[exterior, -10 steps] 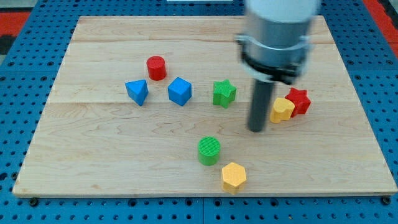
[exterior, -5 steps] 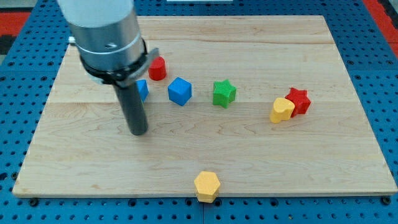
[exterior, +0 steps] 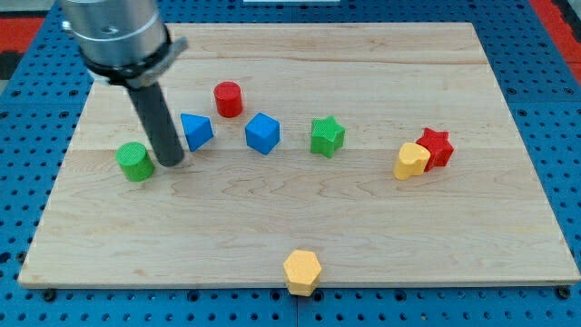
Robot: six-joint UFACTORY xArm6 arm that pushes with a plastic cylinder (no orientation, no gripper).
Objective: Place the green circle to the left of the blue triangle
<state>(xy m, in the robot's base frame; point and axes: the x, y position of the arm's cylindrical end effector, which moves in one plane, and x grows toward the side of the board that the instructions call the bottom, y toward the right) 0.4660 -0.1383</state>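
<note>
A pale wooden worktop [exterior: 300,227] lies on a blue pegboard base [exterior: 563,136]. The blue triangle [exterior: 196,131], in the upper left part of the board, serves as the landmark here.

The green circle [exterior: 135,162] sits to the view's left of the blue triangle and a little lower, near it but not touching. A dark upright rod comes down from a grey cylinder at the view's top left, and my tip [exterior: 171,163] rests on the worktop between the two: just beside the green circle on its right, and just left of and below the blue triangle. Whether the tip touches either block cannot be told. The arm carries no jaws, so there is nothing released, clenched or grasping to report.

A red cylinder [exterior: 228,99] stands just above and right of the blue triangle. A blue cube [exterior: 262,133] sits near the triangle on its right, then a green star [exterior: 327,136] further right. Well apart, far to the right, a yellow block [exterior: 411,161] touches a red star [exterior: 436,147]. A yellow hexagon [exterior: 301,271] lies well below and right of the triangle, at the board's bottom edge.
</note>
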